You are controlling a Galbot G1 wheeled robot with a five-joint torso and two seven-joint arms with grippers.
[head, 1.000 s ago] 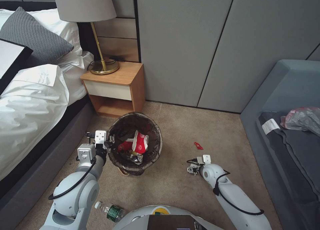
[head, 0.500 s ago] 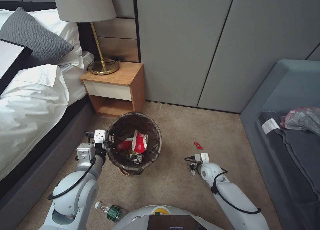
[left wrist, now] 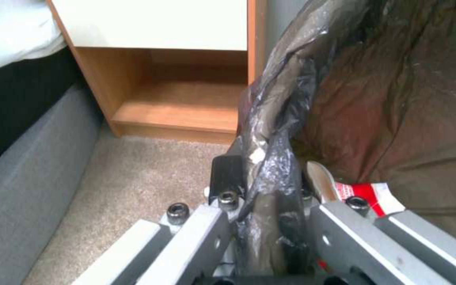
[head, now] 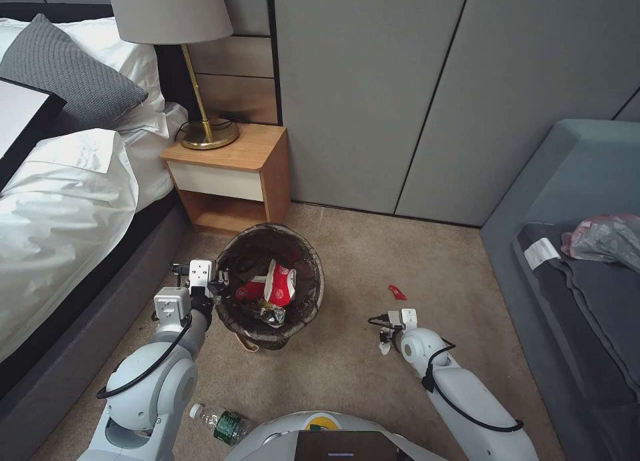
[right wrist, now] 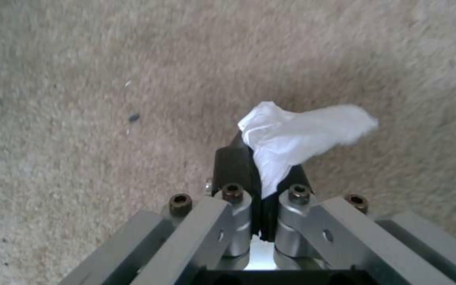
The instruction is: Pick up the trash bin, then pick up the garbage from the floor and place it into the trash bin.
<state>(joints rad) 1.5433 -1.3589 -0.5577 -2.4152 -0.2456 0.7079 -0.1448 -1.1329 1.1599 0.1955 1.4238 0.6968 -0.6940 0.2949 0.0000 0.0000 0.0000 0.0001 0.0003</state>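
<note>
The trash bin (head: 303, 314), a round bucket with a dark liner folded over its rim, is on the carpet before the nightstand. My left gripper (head: 223, 282) is shut on its near-left rim; in the left wrist view the fingers (left wrist: 227, 180) pinch the rim and liner (left wrist: 270, 158). Red-and-white wrappers (head: 275, 285) lie inside. Right of the bin, my right gripper (head: 385, 339) hangs low over the carpet, shut on a white tissue (right wrist: 302, 134). On the floor lie a small red scrap (head: 397, 291) and a clear bottle with a green label (head: 221, 423).
A wooden nightstand (head: 230, 174) with a brass lamp (head: 200, 114) stands behind the bin. The bed (head: 60, 201) runs along the left. A grey sofa (head: 573, 267) with a grey plastic bag (head: 605, 237) blocks the right. Open carpet (head: 373, 261) lies between them.
My right gripper with the tissue has shifted a little left, toward the bin. The left arm and the bin have barely moved.
</note>
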